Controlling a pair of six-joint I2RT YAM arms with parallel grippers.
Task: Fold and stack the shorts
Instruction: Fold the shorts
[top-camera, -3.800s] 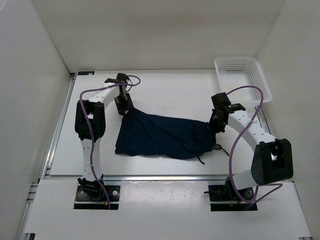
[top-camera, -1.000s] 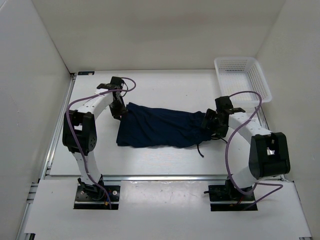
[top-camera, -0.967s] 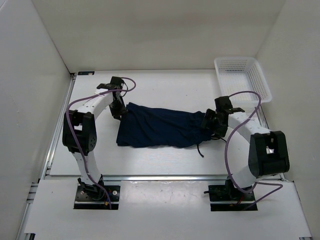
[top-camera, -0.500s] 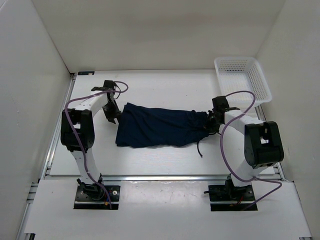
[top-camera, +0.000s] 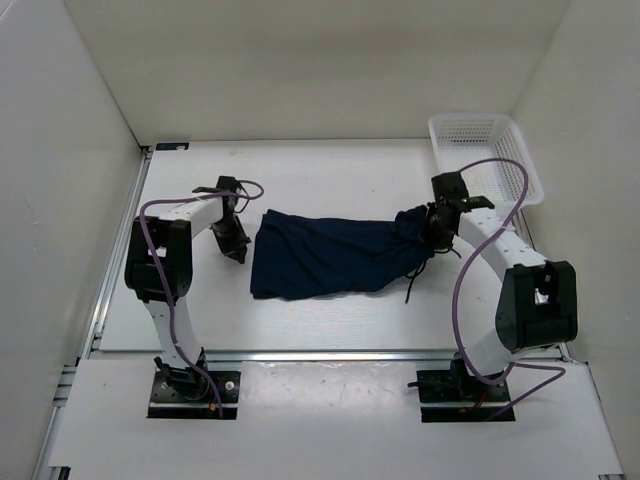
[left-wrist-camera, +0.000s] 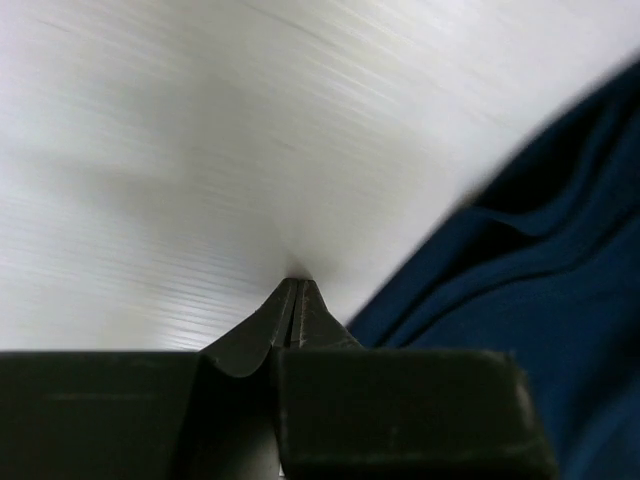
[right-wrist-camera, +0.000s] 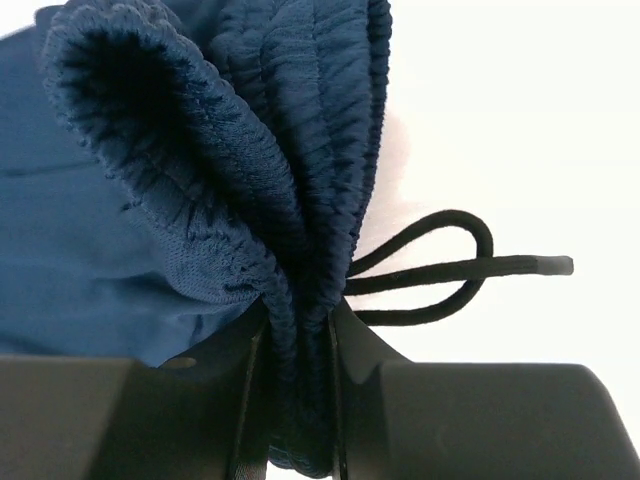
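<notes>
Lying flat between the two grippers, the single pair of navy shorts (top-camera: 335, 258) has its gathered waistband (right-wrist-camera: 250, 150) pinched in the right gripper (top-camera: 430, 228), likely to drag the cloth straight; one black drawstring (right-wrist-camera: 440, 270) trails beside those jaws. The left gripper (left-wrist-camera: 297, 295), pressed closed on nothing, sits just off the leg hem (top-camera: 258, 270). One white basket (top-camera: 485, 150) stands beyond the right gripper

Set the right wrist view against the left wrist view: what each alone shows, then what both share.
Right wrist only: the right gripper clamped on the gathered waistband of the dark navy blue soft fabric shorts, with a black drawstring looping out. Left wrist only: the left gripper shut on nothing, beside the shorts' edge. Both: navy fabric on the white table.
</notes>
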